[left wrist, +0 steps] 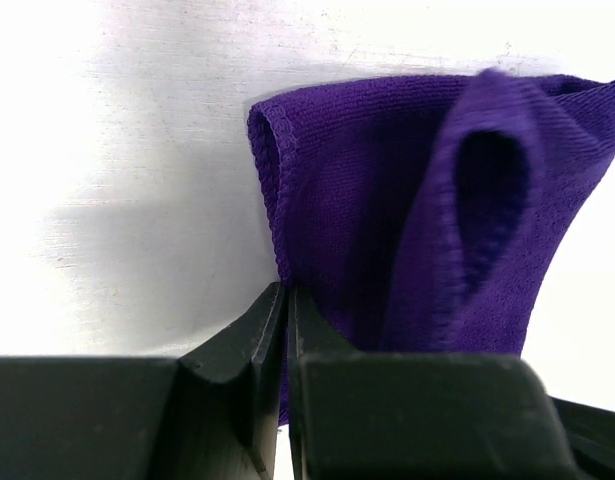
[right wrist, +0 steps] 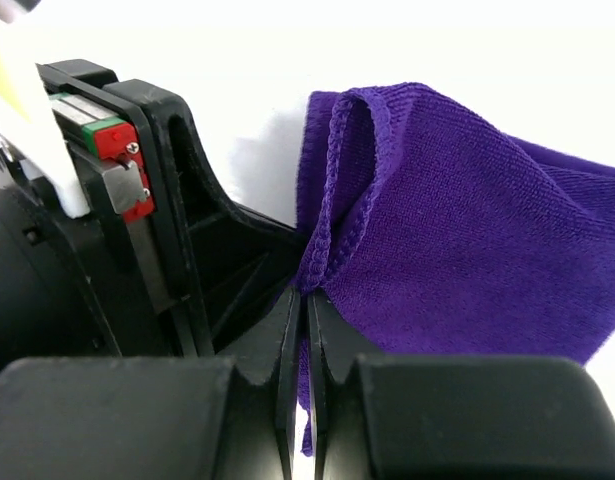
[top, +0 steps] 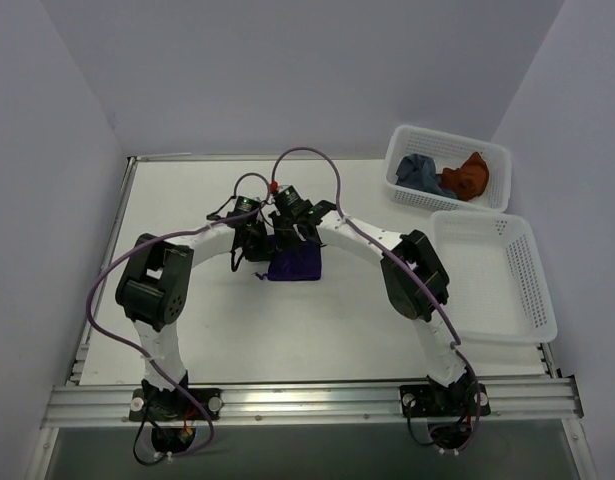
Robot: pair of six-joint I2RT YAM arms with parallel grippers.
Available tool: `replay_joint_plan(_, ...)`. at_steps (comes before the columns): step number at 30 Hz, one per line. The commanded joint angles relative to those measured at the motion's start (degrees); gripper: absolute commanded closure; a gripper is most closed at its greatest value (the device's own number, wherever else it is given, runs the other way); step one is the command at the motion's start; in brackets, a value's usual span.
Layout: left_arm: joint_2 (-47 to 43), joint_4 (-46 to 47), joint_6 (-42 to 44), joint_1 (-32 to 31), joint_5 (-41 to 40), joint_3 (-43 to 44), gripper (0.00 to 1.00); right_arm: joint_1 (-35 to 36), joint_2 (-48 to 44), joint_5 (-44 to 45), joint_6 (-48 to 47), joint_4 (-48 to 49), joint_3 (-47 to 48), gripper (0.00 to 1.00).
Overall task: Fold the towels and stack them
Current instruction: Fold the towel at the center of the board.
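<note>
The deep purple towel lies bunched at mid-table, its far edge lifted between both grippers. My left gripper is shut on its hemmed corner; in the left wrist view the towel hangs folded beyond the gripper's closed jaws. My right gripper is shut on another hemmed edge; the right wrist view shows the towel pinched at that gripper, with the left gripper's black body close beside. The slate blue-grey towel and the rust orange-brown towel lie crumpled in the far basket.
Two white perforated baskets stand at the right: the far one holding two towels, the nearer one with nothing in it. Purple cables arc over both arms. Grey walls close in the table on left, back and right.
</note>
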Motion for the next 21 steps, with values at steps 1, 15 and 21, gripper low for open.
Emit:
replay_joint_plan(1,-2.47,-2.28,-0.84,0.42,-0.7,-0.31,0.98,0.68,1.84,-2.88,1.5,-0.41,3.08,1.0)
replay_joint_plan(15,-11.43,-12.02,0.57,5.43,-7.73,0.22,0.61,-0.2,5.02,-13.42,0.27,2.83,7.48,0.51)
replay_joint_plan(21,-17.05,-14.58,1.27,6.58,-9.84,-2.14,0.27,-3.01,-0.78,-15.1,-4.2,5.65,5.37,0.13)
